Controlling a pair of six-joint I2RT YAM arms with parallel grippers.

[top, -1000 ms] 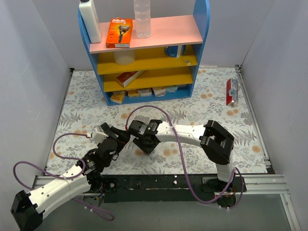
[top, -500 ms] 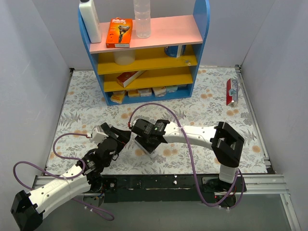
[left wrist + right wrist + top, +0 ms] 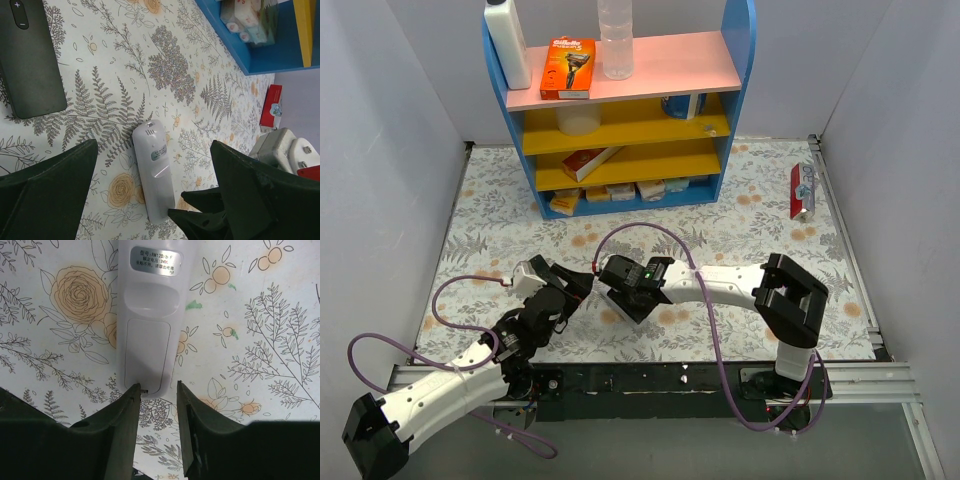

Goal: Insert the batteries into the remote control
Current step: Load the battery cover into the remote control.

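Observation:
A white remote control (image 3: pixel 148 315) lies back side up on the flowered table, its battery cover shut and a silver label above it. My right gripper (image 3: pixel 157 387) is open with a narrow gap at the remote's cover end, and its left fingertip (image 3: pixel 134 390) touches that end. In the left wrist view the same remote (image 3: pixel 155 172) lies between the wide-open fingers of my empty left gripper (image 3: pixel 160 200). A black remote (image 3: pixel 30 65) lies at the upper left. In the top view both grippers, left (image 3: pixel 578 285) and right (image 3: pixel 620 297), meet at the table's middle front. No batteries are in view.
A blue shelf unit (image 3: pixel 620 70) with boxes and bottles stands at the back; its lower shelf shows in the left wrist view (image 3: pixel 260 45). A red package (image 3: pixel 802 190) lies at the right edge. Purple cables loop over the table by both arms.
My right arm's elbow has swung right and its gripper has shifted slightly toward the near side over the white remote. The left arm has not moved.

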